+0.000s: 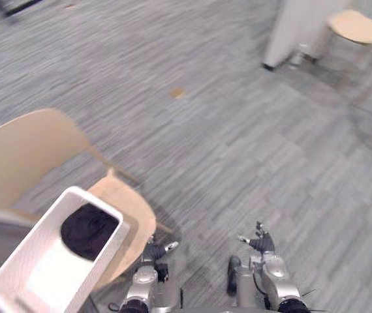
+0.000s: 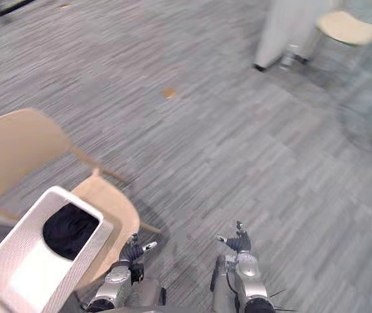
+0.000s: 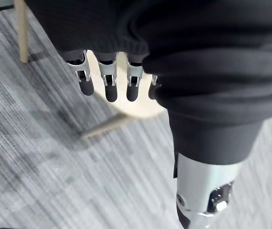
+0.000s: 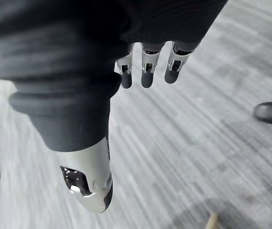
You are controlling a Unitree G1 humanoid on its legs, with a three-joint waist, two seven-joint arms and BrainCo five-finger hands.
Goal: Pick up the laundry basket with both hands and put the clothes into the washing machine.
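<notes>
A white laundry basket [image 1: 39,261] rests on the seat of a light wooden chair [image 1: 23,153] at the lower left. A dark garment [image 1: 88,229] lies bunched at the basket's far end. My left hand [image 1: 155,250] hangs low just right of the chair seat, apart from the basket, with its fingers [image 3: 109,86] relaxed and holding nothing. My right hand [image 1: 261,244] hangs over bare carpet further right. Its fingers [image 4: 147,76] are straight and empty.
Grey carpet spreads ahead. At the far upper right stand a white panel [image 1: 297,29] and a second wooden chair [image 1: 361,26]. A small brown mark [image 1: 177,92] lies on the carpet. The chair's seat [image 3: 141,102] and one leg [image 3: 21,33] lie past my left fingers.
</notes>
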